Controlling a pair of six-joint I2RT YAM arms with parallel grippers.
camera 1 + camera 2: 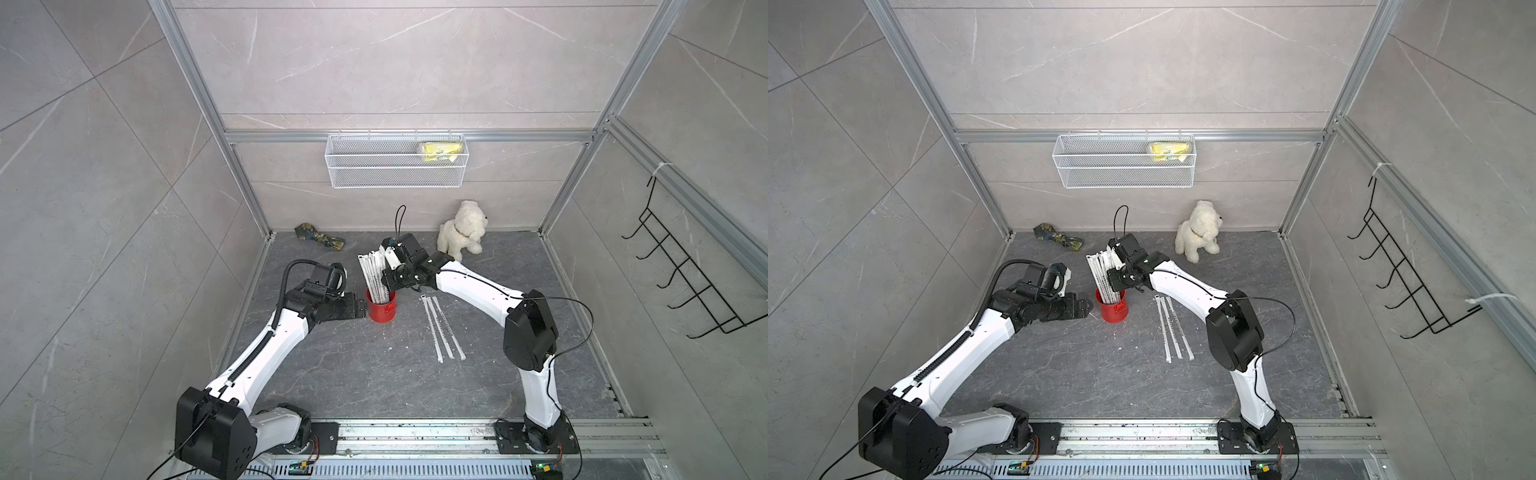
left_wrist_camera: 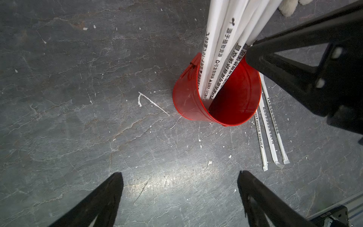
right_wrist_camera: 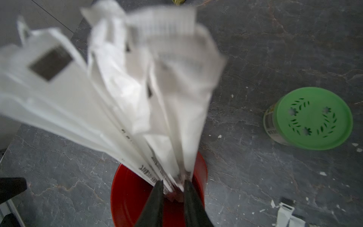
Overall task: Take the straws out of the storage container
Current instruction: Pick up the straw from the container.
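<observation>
While the left gripper (image 2: 179, 173) hangs open at the can's (image 1: 380, 313) 9 o'clock, the right gripper (image 3: 172, 184) is clamped on the straws (image 1: 374, 274) standing near-upright inside, so I'd lift along them.

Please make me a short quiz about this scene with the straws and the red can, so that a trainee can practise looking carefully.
1. True or false: three straws lie flat outside the red can.
2. What stands between the right jaws? A) straws in the can B) the plush dog C) the green-lidded jar
3. Fill in: the left jaws are ____ and hold nothing.
Key: 1 true; 2 A; 3 open.
</observation>
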